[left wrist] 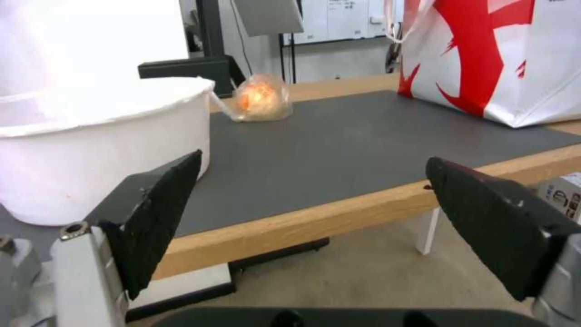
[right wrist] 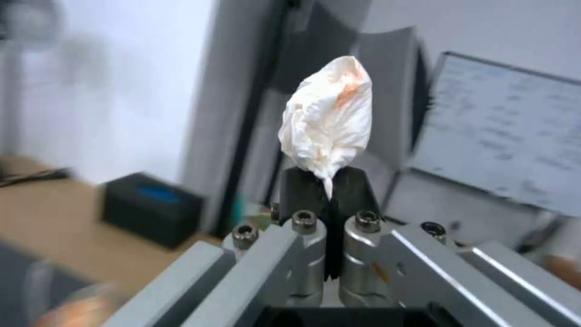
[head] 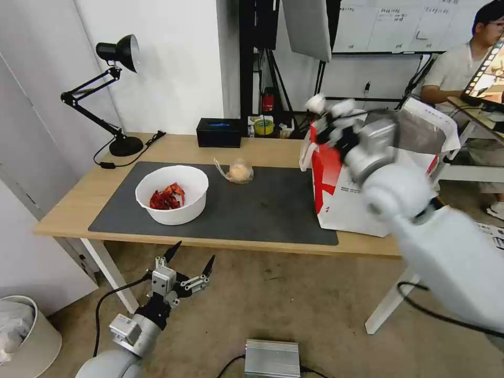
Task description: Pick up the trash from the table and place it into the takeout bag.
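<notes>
- The crumpled white tissue [right wrist: 330,120] was pinched between the closed fingers of the right gripper [right wrist: 328,188], raised beside the takeout bag's [head: 349,202] open top.
- The white bowl [head: 172,194] on the mat [head: 262,210] held red shells [head: 167,197].
- The knotted bag [head: 239,171] lay between bowl and takeout bag.
- The left gripper [head: 190,265] hung spread wide and empty in front of the table [head: 79,202] edge.

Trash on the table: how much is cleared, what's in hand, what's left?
Done: cannot tell, the bag's inside is hidden. In hand: the right gripper is shut on the tissue, raised by the bag's open top. Left: the bowl of shells and the knotted bag sit on the mat. The left gripper hangs open in front of the table edge.
</notes>
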`<state>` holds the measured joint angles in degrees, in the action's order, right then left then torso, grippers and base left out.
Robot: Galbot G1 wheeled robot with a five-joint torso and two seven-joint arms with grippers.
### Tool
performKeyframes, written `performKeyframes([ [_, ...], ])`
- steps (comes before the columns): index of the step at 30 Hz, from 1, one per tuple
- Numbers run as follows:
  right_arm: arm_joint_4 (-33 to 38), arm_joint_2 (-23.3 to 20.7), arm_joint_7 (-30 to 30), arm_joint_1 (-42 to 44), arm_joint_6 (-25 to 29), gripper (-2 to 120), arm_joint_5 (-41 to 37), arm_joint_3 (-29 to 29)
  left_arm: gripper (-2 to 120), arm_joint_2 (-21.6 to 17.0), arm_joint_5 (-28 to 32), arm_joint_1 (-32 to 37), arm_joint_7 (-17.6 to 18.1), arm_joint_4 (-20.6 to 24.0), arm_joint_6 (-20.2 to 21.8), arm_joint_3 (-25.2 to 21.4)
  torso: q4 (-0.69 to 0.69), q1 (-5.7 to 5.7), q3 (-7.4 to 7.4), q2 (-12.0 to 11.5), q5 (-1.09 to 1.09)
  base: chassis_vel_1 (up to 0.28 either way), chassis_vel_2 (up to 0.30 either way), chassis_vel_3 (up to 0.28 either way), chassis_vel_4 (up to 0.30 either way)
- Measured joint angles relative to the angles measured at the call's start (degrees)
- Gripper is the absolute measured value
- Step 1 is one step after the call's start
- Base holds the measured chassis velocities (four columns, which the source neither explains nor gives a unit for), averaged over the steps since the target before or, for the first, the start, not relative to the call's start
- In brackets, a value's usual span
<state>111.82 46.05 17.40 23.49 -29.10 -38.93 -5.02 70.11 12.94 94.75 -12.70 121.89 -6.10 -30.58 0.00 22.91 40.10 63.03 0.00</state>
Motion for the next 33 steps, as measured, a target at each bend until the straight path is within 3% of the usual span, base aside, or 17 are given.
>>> performKeyframes([
  [9,-5.50,-3.63,2.93,-0.77,-4.23,0,-4.71,-3.77,100,-0.36,0.09,-0.31,0.00,0.19,0.01,-0.01,0.00,0.00,0.01,0.00,0.01,0.000,0.000,0.000,0.000],
  [13,-5.60,-3.89,7.42,0.55,-8.57,0,-10.53,-4.94,100,-0.69,0.22,-0.32,0.00,0.24,0.01,-0.02,0.00,0.00,0.01,0.00,0.01,0.000,0.000,0.000,0.000],
  [16,-5.21,-3.97,13.09,1.42,-12.18,0,-19.61,-5.59,100,-1.07,0.34,-0.34,0.00,0.34,0.02,-0.02,0.00,0.00,0.01,0.00,0.00,0.000,0.000,0.000,0.000],
  [33,-2.95,-5.32,19.71,4.63,-12.51,1,-30.34,-6.80,100,-1.73,0.59,-0.23,0.00,0.84,0.06,0.15,0.00,0.00,0.01,0.00,0.00,0.000,0.000,0.000,0.000],
])
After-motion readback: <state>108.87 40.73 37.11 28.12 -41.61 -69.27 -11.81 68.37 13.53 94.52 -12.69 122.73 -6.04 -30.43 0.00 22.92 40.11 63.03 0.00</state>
